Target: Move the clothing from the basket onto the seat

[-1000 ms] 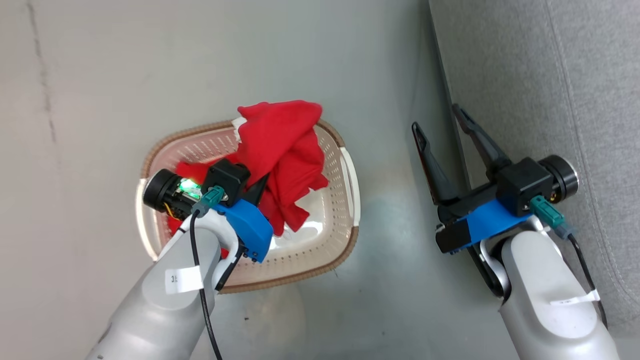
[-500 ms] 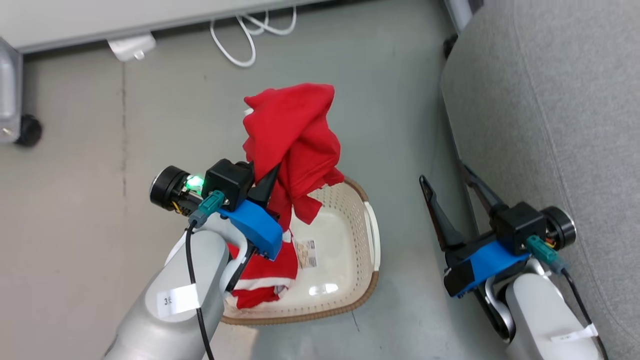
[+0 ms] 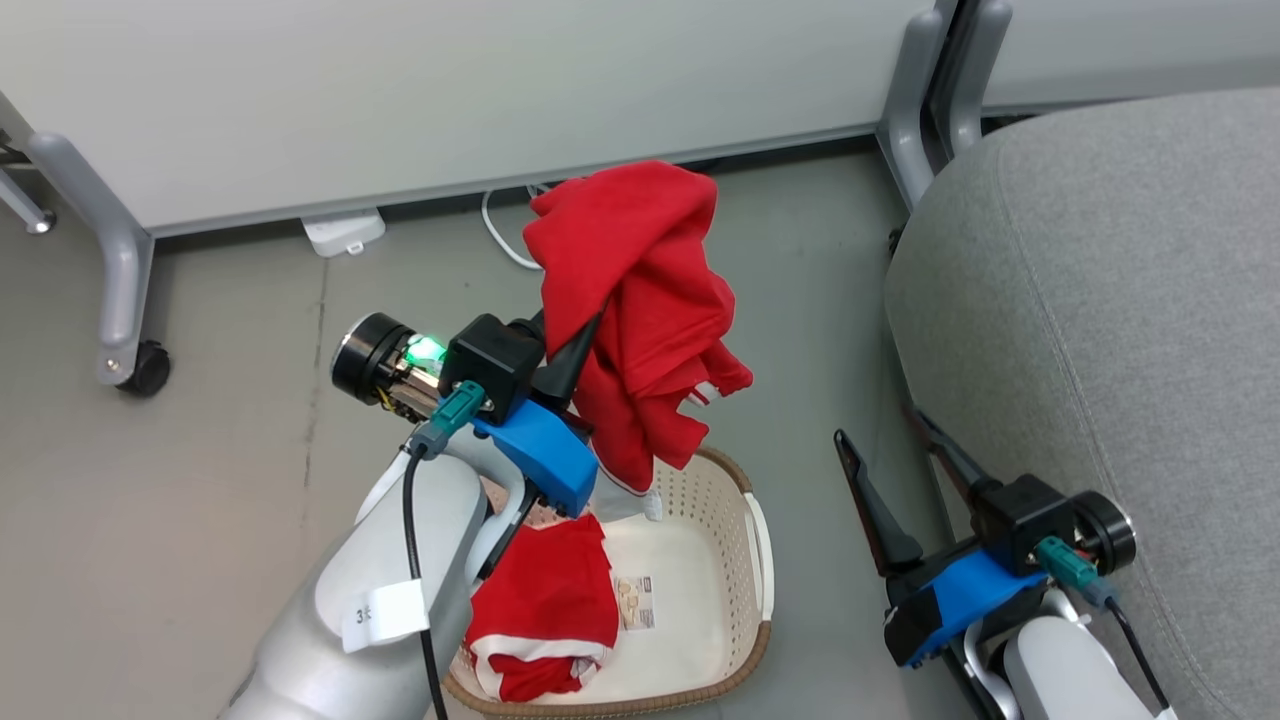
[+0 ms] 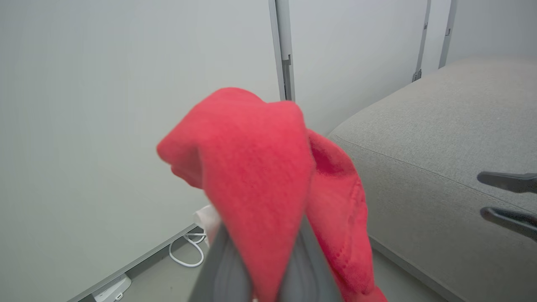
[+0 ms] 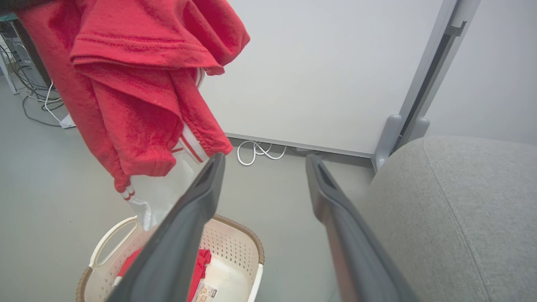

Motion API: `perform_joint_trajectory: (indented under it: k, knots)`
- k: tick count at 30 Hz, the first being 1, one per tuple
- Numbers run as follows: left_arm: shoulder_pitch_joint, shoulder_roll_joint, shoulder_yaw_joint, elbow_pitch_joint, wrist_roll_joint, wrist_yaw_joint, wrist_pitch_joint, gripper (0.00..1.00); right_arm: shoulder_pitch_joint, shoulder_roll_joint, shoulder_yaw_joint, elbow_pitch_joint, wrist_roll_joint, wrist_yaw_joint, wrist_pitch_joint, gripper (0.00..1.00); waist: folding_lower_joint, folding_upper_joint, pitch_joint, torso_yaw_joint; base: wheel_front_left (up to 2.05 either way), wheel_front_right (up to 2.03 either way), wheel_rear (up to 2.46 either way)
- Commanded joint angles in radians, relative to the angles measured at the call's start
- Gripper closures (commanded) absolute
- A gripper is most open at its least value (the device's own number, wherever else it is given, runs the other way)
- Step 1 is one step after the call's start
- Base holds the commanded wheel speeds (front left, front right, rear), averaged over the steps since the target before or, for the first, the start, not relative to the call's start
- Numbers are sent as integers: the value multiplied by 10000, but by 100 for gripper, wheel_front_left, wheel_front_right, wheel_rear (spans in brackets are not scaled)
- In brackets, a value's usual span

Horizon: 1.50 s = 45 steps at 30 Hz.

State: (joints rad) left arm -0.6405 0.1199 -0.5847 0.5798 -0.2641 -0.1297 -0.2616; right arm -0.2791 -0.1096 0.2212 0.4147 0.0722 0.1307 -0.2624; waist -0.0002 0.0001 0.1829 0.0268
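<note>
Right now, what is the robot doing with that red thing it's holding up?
The robot's left fingers are shut on one red garment, holding it up in the air above the basket. A second red garment with a white band lies in the basket. The right fingers are open and empty, beside the grey seat. No clothing lies on the part of the seat in view.

Silver forearm (image 3: pixel 330 640), white label (image 3: pixel 383 613), blue bracket (image 3: pixel 545 460), teal connector (image 3: pixel 458 408), black cable (image 3: pixel 428 660); right gripper (image 3: pixel 876 425) dark-fingered.
</note>
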Motion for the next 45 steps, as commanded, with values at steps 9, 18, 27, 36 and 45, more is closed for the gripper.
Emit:
perform_joint_trajectory:
  k: [9, 18, 27, 36, 45]
  knots:
    - [-180, 13, -357, 105, -179, -13, -51, 100, 489, 105, 75, -29, 46, 1, -38, 0, 2, -1, -560, 126, 0, 0, 0]
    - [-232, -11, -510, 146, -280, -13, -51, 100, 306, 107, 607, -172, 39, 1, -38, 0, 2, -1, -599, 225, 0, 0, 0]
    - [-326, -148, -581, 149, -276, -13, -51, 100, -191, 172, 1596, -188, 73, 3, -38, 0, 2, -1, -541, 380, 0, 0, 0]
    - [-634, -434, -828, 117, -334, -13, -50, 100, -1142, 307, 2483, 218, 103, 1, -38, 0, 2, -1, -358, 748, 0, 0, 0]
    - [-935, -659, -1108, -82, -460, -13, -52, 100, -1984, 507, 2541, 968, -110, 1, -38, 0, 2, -1, -60, 1236, 0, 0, 0]
